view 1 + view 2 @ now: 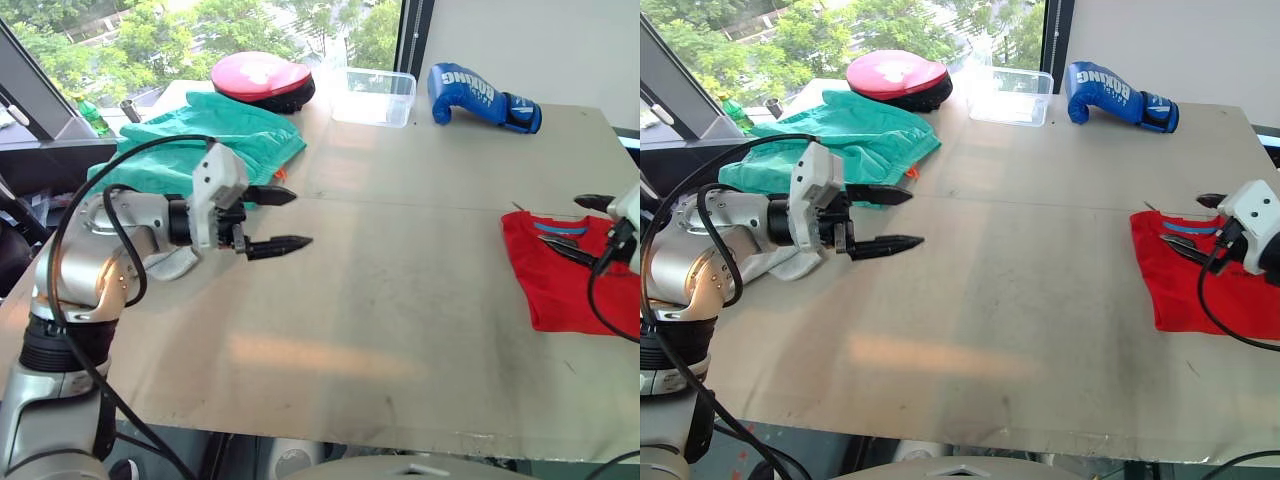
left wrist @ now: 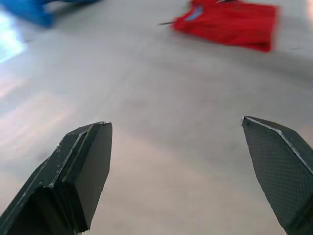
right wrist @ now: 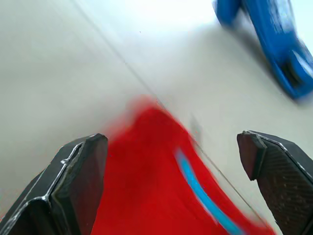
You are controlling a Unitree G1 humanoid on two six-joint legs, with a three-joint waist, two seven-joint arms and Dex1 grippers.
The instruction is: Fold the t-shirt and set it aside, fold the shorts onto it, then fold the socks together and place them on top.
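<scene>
I see the table [image 1: 400,300], a pale flat top. The t-shirt [image 1: 565,270], bright red and folded, lies near the table's right edge, its blue neck band turned toward the far edge. My right gripper [image 1: 585,228] hangs just above the collar end of the t-shirt; its two black fingers [image 3: 73,186] stand wide apart with nothing between them, and the right wrist view looks down on the red cloth and the blue band between them.

The shorts [image 1: 205,135], teal-green and loosely heaped, lie toward the far left corner of the table. A small bit of orange drawstring shows at their near hem. My left gripper [image 1: 285,218] is held level above the table, just in front of the shorts on the left side; its fingers [image 2: 78,166] are spread and grasp nothing, and they point across the bare middle of the table toward the t-shirt.

A light grey piece of cloth [image 1: 175,262], possibly the socks, lies beneath the left forearm near the left edge; I cannot tell for certain.

Along the far edge stand a red-pink round pad [image 1: 262,78], a clear plastic box [image 1: 375,95] and a blue boxing glove [image 1: 480,98].
</scene>
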